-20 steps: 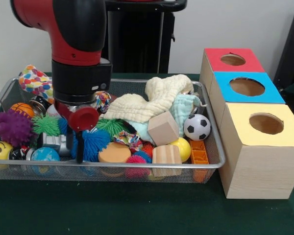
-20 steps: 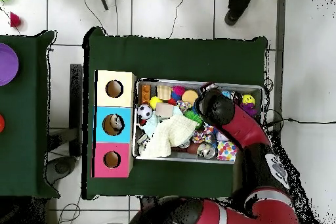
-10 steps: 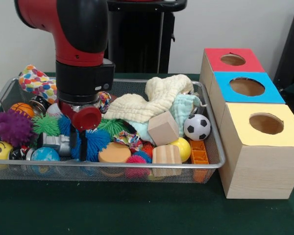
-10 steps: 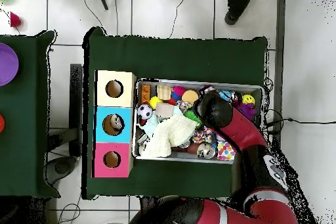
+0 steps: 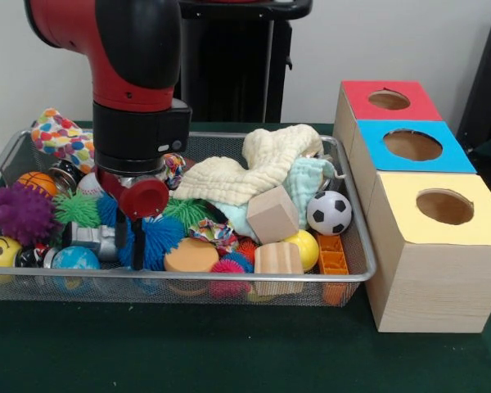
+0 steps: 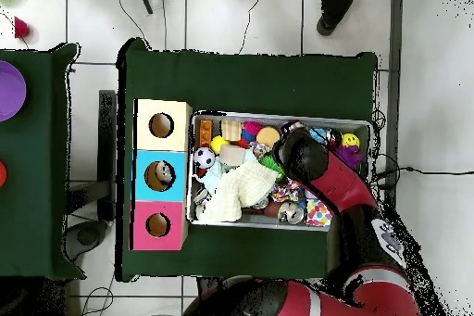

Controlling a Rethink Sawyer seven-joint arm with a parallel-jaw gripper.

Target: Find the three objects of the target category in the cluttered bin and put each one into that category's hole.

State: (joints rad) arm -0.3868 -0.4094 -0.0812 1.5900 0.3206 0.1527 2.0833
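My gripper [image 5: 128, 241] is down inside the wire mesh bin [image 5: 229, 278], at its left side. Its fingers [image 5: 137, 246] stand open, straddling the left edge of a blue spiky ball [image 5: 157, 239]. A green spiky ball [image 5: 76, 208] and a purple one [image 5: 18, 213] lie to its left. A soccer ball [image 5: 328, 212], a yellow ball [image 5: 304, 248], and two wooden cubes lie to the right. Three boxes with holes stand beside the bin: red [image 5: 389, 100], blue [image 5: 412, 145], yellow [image 5: 444, 206]. From overhead the arm [image 6: 305, 155] hides the gripper.
Cream and pale green cloths [image 5: 254, 172] pile up in the bin's middle back. An orange disc [image 5: 191, 255], an orange block [image 5: 332, 255], a smiley ball [image 5: 0, 251] and a dotted fabric piece [image 5: 57, 135] also fill the bin. A person's shoe [image 6: 331, 11] shows at the overhead view's top.
The arm shifted slightly to the right between one second ago and half a second ago. Since then it has held still. The objects lie as before.
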